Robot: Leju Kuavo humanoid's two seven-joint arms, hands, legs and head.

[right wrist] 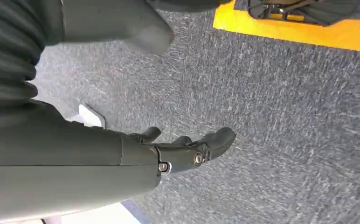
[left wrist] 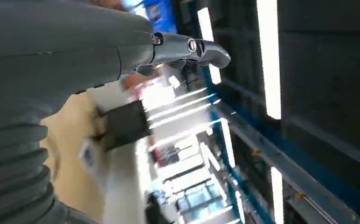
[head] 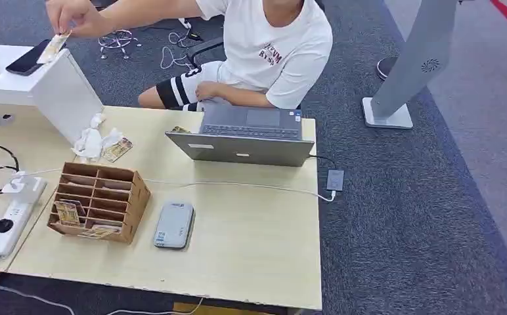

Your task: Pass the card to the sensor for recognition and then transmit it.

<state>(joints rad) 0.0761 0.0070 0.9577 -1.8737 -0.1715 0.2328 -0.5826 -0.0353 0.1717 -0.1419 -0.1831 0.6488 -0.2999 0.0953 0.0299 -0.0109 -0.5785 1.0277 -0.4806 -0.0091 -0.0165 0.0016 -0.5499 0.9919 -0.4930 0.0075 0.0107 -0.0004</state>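
A person seated behind the table pinches a card (head: 55, 46) over the white box (head: 57, 88) at the far left. The grey sensor (head: 174, 225) lies flat on the table (head: 251, 243), beside a wooden slotted rack (head: 100, 200) that holds more cards (head: 67, 212). Another card (head: 117, 149) lies near the white box. My left hand (left wrist: 171, 49) is raised in a blurred view, its fingers stretched out with nothing in them. Hanging over grey carpet, my right hand (right wrist: 183, 151) has its fingers apart and holds nothing.
A grey laptop (head: 247, 134) stands open at the table's far edge, with a cable running to a hub (head: 334, 179). A white power strip (head: 14, 216) and black cables lie at the left. A dark phone (head: 27, 59) rests on the white box. A white stand (head: 421, 59) rises at the right.
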